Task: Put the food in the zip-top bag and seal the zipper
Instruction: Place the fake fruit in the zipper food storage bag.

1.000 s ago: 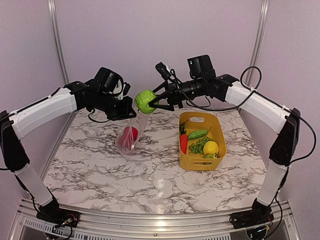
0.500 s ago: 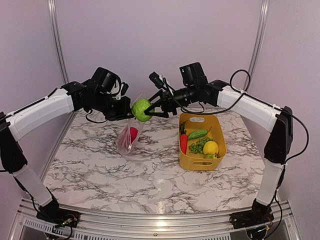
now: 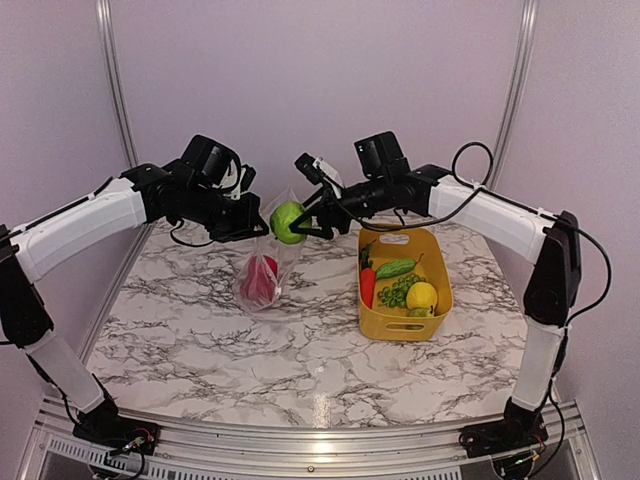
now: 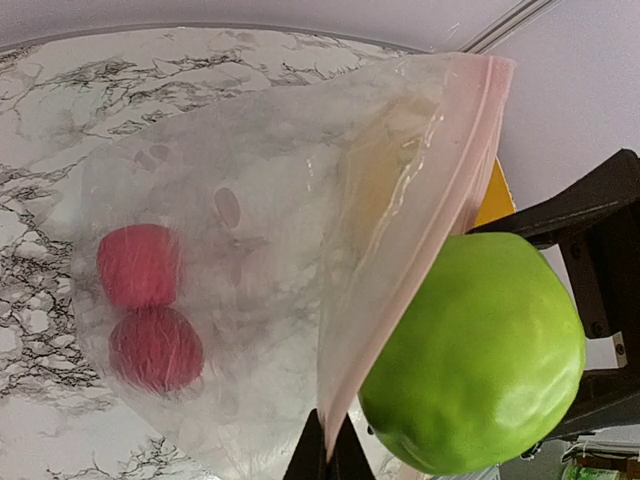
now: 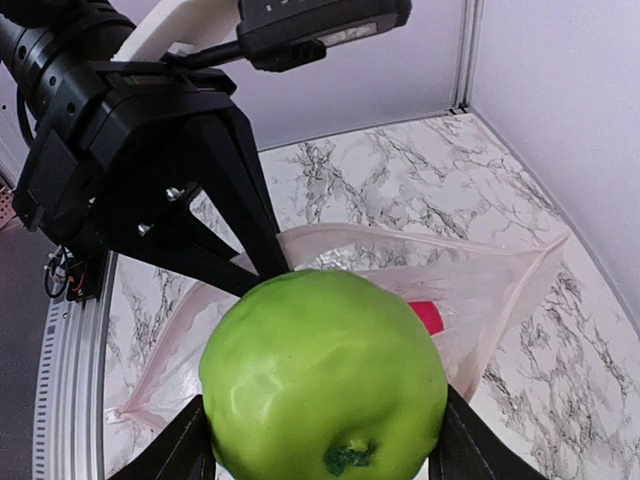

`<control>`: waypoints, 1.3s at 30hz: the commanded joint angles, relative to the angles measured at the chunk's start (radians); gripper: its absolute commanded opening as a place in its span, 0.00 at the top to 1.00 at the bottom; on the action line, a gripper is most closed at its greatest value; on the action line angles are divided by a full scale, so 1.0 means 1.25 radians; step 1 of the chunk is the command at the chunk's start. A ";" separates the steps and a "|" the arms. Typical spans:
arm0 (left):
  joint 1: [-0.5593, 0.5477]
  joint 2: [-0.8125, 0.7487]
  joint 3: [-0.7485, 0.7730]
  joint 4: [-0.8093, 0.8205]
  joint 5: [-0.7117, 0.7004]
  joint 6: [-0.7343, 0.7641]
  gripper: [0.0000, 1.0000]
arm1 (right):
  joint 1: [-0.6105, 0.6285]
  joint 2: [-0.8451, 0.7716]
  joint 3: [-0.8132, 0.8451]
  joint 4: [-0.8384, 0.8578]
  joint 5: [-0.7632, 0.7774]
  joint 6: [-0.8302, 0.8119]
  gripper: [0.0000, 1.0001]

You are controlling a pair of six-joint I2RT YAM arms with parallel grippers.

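Observation:
The zip-top bag (image 3: 261, 277) hangs from my left gripper (image 3: 264, 229), which is shut on its pink-tinted zipper (image 4: 432, 196) edge; the black fingertips (image 4: 328, 456) pinch the strip. Two red pieces (image 4: 140, 270) of food lie at the bag's bottom. My right gripper (image 3: 296, 222) is shut on a green apple (image 3: 288, 221), fingers (image 5: 172, 450) on both sides of it. The apple (image 5: 325, 380) hovers right at the bag's open mouth (image 5: 440, 285), touching or nearly touching the zipper edge. More food, a carrot (image 3: 367, 285), grapes (image 3: 397, 291) and a lemon (image 3: 421, 296), sits in the basket.
The yellow basket (image 3: 437, 262) stands on the marble table (image 3: 300, 350) to the right of the bag, below my right arm. A pale lavender wall and metal posts close the back. The left arm's gripper body (image 5: 130, 170) fills the upper left of the right wrist view.
My right gripper has lowered the green apple to the bag's mouth. The left gripper has kept holding the bag in about the same place.

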 commanded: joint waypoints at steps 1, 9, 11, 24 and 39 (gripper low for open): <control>-0.001 -0.019 -0.012 0.011 0.000 -0.008 1.00 | 0.005 0.022 0.031 -0.020 0.138 0.008 0.58; 0.000 -0.011 -0.010 0.021 0.004 -0.013 1.00 | 0.038 0.046 0.065 -0.055 0.197 -0.010 0.54; -0.001 -0.006 -0.009 0.023 0.007 -0.013 1.00 | 0.043 0.052 0.082 -0.054 0.189 0.004 0.50; 0.008 -0.003 0.008 -0.011 -0.024 0.019 1.00 | 0.036 -0.008 0.101 -0.159 0.065 -0.108 0.23; 0.012 0.044 0.102 -0.157 0.007 0.157 1.00 | 0.114 -0.060 0.045 -0.292 0.189 -0.580 0.34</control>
